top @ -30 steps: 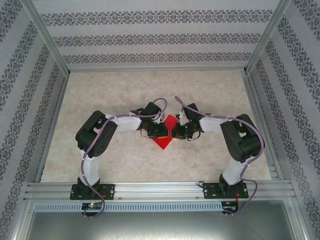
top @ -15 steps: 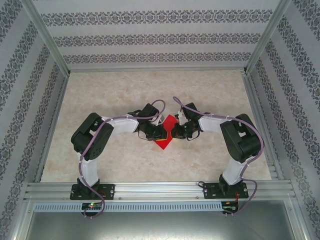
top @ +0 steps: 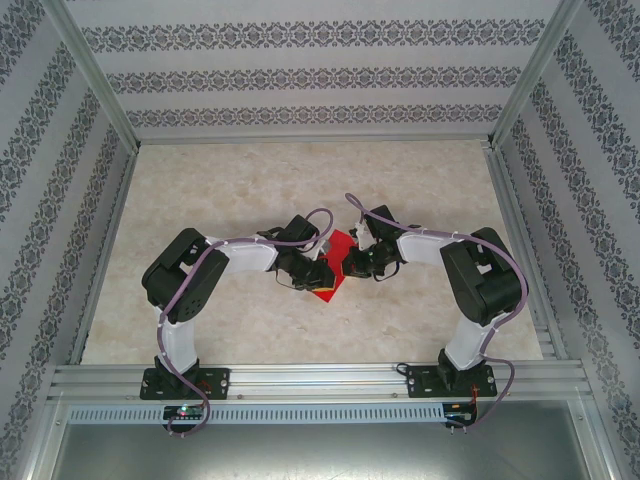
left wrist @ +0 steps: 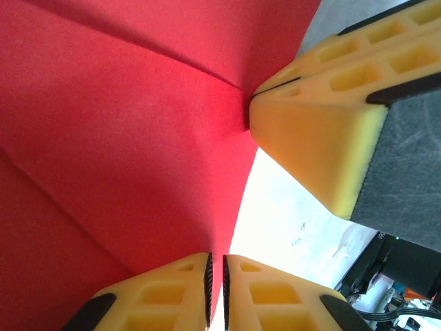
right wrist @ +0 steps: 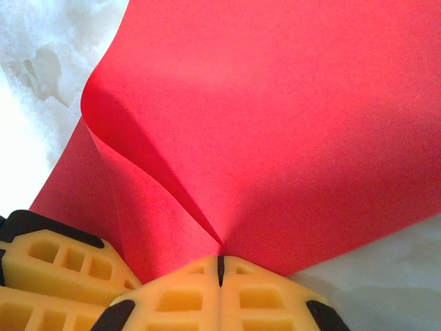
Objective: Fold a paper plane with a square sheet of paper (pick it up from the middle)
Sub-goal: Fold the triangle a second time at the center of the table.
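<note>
Red, thin and plain, the square sheet of paper (top: 324, 290) is well short of a plane, we judge. It is on the table and held by the right hand only, yet we see no narrow pointed dart. In the left wrist view we make out straight creases running across it. In the right wrist view one part bows over in a soft, unpressed curl that tapers to a sharp line. Most of the folding and all the final shaping seem left to do.

At the sheet's left side, our left hand (left wrist: 215, 279) has its yellow fingers nearly together, sliding along over the paper. At the sheet's right side, our right hand (right wrist: 220, 265) is pressed together on the point where the curl narrows. Beneath the sheet lies the pale marbled tabletop (top: 240, 190), the paper lying on about its middle.
</note>
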Robot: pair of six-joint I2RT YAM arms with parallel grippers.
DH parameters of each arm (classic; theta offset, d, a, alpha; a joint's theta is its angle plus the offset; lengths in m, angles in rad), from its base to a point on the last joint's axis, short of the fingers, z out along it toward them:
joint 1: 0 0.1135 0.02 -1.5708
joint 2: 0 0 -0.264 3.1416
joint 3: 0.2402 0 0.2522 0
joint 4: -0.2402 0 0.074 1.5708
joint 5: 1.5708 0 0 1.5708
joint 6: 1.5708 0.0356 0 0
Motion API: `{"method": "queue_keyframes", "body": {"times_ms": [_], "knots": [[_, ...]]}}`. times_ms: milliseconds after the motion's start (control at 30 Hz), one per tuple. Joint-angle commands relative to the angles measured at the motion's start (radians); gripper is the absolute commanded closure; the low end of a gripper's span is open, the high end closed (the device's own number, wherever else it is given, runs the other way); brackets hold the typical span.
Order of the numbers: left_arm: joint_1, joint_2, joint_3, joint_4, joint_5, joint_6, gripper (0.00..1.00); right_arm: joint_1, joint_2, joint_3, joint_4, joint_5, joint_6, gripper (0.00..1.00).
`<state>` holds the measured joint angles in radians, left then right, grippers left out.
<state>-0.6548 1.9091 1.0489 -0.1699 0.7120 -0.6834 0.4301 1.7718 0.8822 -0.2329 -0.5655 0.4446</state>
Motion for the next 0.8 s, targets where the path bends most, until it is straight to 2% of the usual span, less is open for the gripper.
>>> {"method": "queue_keyframes", "body": {"times_ms": [0,767], "knots": [[-0.016,-0.015,-0.019,0.026,0.031,0.031,0.83,0.010,0.025,-0.009,-0.073,0.072,-0.020,0.95],[-0.045,-0.039,-0.088,-0.052,0.036,0.111,0.84,0.007,0.031,-0.003,-0.098,0.105,-0.032,0.96]]}}
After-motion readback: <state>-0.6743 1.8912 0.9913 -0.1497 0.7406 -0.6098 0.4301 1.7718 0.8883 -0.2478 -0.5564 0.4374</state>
